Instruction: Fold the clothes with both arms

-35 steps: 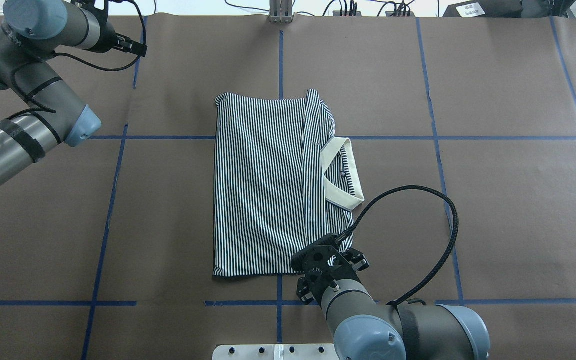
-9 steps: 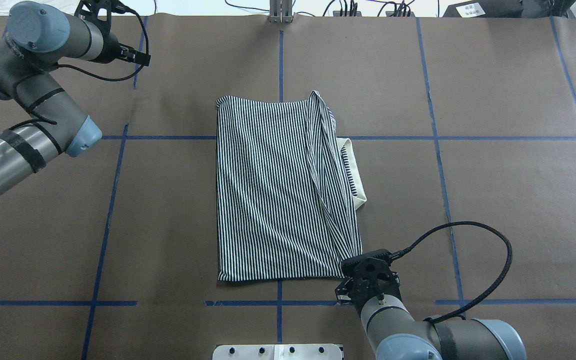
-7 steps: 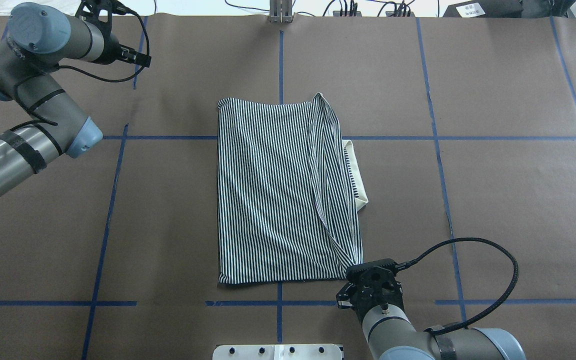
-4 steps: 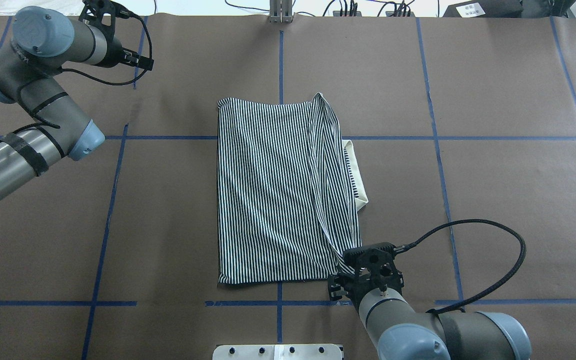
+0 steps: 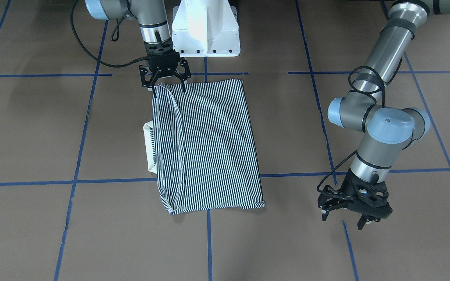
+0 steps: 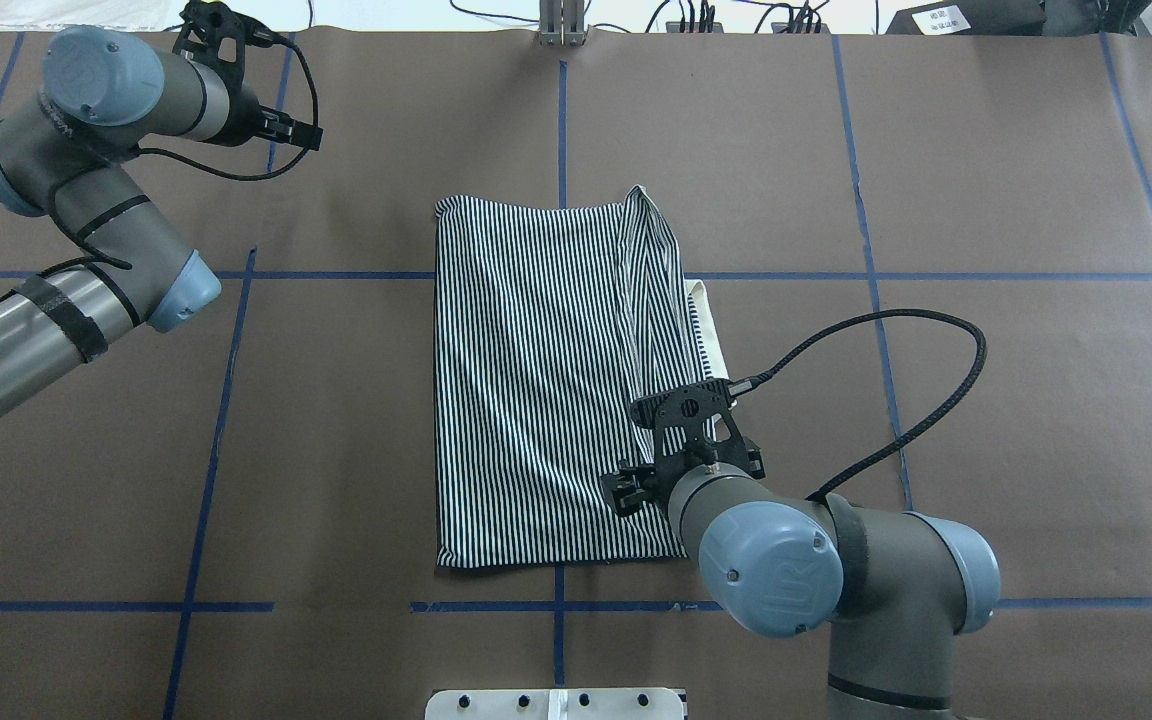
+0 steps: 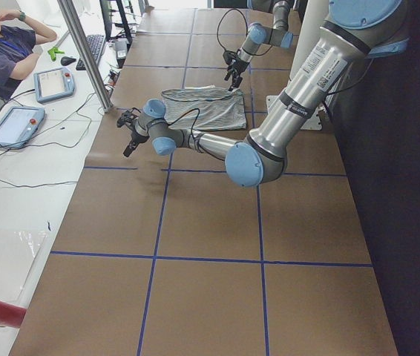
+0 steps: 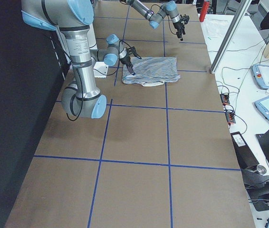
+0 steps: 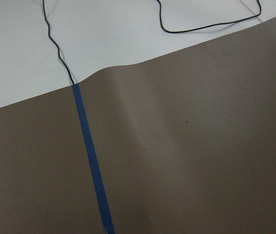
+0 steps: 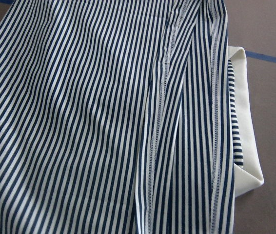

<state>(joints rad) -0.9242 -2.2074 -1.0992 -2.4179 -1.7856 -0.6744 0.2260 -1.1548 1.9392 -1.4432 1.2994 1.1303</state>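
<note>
The striped polo shirt point(image 6: 536, 380) lies folded into a tall rectangle mid-table, its cream collar point(image 6: 711, 340) sticking out on the right. In the front-facing view my right gripper point(image 5: 169, 88) hangs open just above the shirt point(image 5: 213, 144), over the corner nearest the robot, with a raised fold edge below its fingers. From overhead the right gripper point(image 6: 686, 455) is plainly visible over the shirt's lower right part. The right wrist view is filled with stripes point(image 10: 79, 122) and the collar point(image 10: 245, 122). My left gripper point(image 5: 342, 221) is open and empty over bare brown paper, far from the shirt.
Brown paper with blue tape lines point(image 6: 561, 120) covers the table. The white pedestal base point(image 5: 205, 27) stands at the robot's edge. A metal post point(image 6: 561, 20) and cables line the far edge. A person point(image 7: 2, 52) sits at a side table with tablets.
My right gripper has left the shirt's near right corner and moved forward and up over the shirt. The left arm has shifted slightly to the right. The shirt itself has stayed put since 1.0 s ago.
</note>
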